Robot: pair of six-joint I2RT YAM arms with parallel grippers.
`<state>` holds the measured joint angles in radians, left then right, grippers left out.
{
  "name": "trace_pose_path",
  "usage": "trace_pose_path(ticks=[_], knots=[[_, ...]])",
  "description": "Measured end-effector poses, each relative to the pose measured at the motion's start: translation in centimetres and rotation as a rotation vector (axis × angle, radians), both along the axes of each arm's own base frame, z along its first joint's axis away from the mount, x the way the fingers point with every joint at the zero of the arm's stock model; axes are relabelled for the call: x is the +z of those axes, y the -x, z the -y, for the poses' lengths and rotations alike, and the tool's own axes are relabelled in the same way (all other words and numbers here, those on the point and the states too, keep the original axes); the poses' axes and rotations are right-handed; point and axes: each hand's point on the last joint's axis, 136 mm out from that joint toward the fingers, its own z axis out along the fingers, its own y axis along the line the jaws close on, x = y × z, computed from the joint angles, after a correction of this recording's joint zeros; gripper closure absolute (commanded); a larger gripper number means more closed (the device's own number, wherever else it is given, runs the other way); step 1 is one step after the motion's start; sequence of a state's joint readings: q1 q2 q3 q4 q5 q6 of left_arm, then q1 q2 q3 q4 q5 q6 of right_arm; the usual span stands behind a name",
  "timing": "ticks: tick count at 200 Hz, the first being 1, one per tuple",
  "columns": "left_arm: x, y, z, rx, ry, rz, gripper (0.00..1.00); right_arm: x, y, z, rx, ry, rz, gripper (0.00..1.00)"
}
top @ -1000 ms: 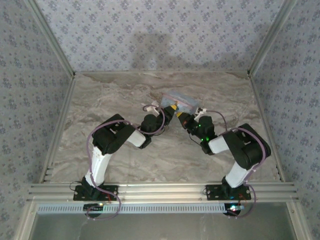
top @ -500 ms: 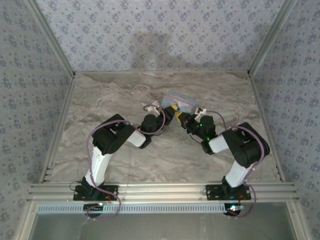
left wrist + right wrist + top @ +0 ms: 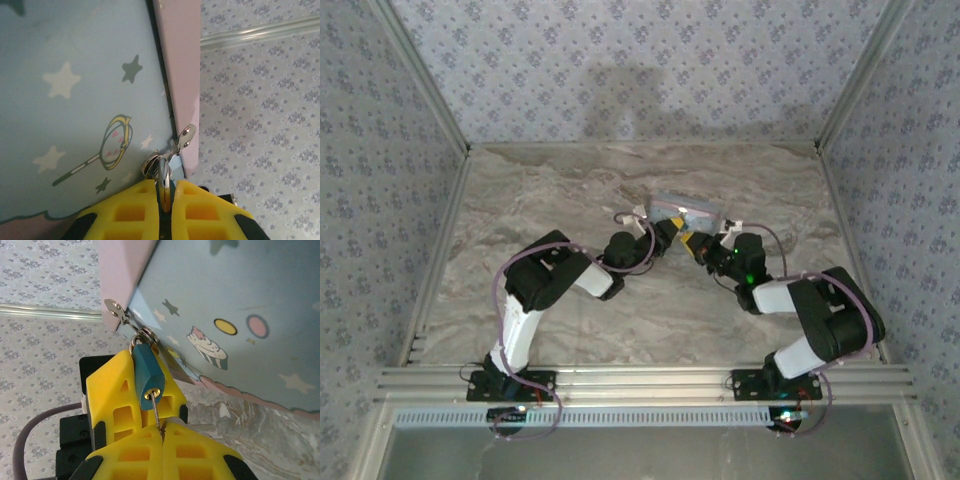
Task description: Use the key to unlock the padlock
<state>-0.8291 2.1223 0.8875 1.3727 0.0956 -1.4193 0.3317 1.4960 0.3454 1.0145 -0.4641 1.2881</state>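
Observation:
The padlock (image 3: 147,371), a small teal block with a brass keyhole, hangs from the hasp (image 3: 116,309) of the pale blue cartoon tin (image 3: 240,305). My left gripper (image 3: 164,184) is shut on the padlock (image 3: 163,171), whose silvery top shows between its yellow fingers (image 3: 111,390). The thin silvery key (image 3: 157,412) sticks into the keyhole. My right gripper (image 3: 162,429) is shut on the key's outer end. From above, both grippers (image 3: 669,229) (image 3: 691,244) meet tip to tip at the tin's near side (image 3: 686,210).
The tin stands on the marble-patterned table (image 3: 570,190) right of centre. Patterned walls and aluminium rails (image 3: 840,90) enclose the table. Both arms are bent inward, elbows (image 3: 545,270) (image 3: 840,320) out to the sides.
My right arm has swung its elbow outward to the right and its gripper has moved with the key. The tin has shifted slightly. The left arm has barely moved.

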Motion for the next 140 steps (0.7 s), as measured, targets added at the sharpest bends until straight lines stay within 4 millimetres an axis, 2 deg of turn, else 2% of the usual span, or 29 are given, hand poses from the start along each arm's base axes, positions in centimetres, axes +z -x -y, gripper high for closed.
trace_pose_path(ticks=[12,28,40,75,110,140], knots=[[-0.1,0.3,0.2,-0.014,-0.004,0.001,1.00,0.1,-0.2,0.9,-0.027,0.010,0.006,1.00],[-0.7,1.5,0.7,-0.062,-0.019,-0.008,1.00,0.9,-1.2,2.8,-0.096,0.024,0.036,1.00],[-1.3,2.6,1.3,-0.108,-0.033,-0.018,1.00,1.7,-1.5,3.5,-0.123,0.032,0.067,1.00],[-1.6,5.2,2.8,-0.204,-0.045,-0.022,1.00,3.0,-1.5,3.5,-0.122,0.044,0.113,1.00],[-1.7,5.2,2.7,-0.205,-0.046,-0.023,1.00,3.4,-1.1,3.6,-0.115,0.056,0.128,1.00],[-2.5,5.3,2.2,-0.200,-0.064,-0.034,1.00,4.6,0.4,3.8,-0.103,0.074,0.166,1.00]])
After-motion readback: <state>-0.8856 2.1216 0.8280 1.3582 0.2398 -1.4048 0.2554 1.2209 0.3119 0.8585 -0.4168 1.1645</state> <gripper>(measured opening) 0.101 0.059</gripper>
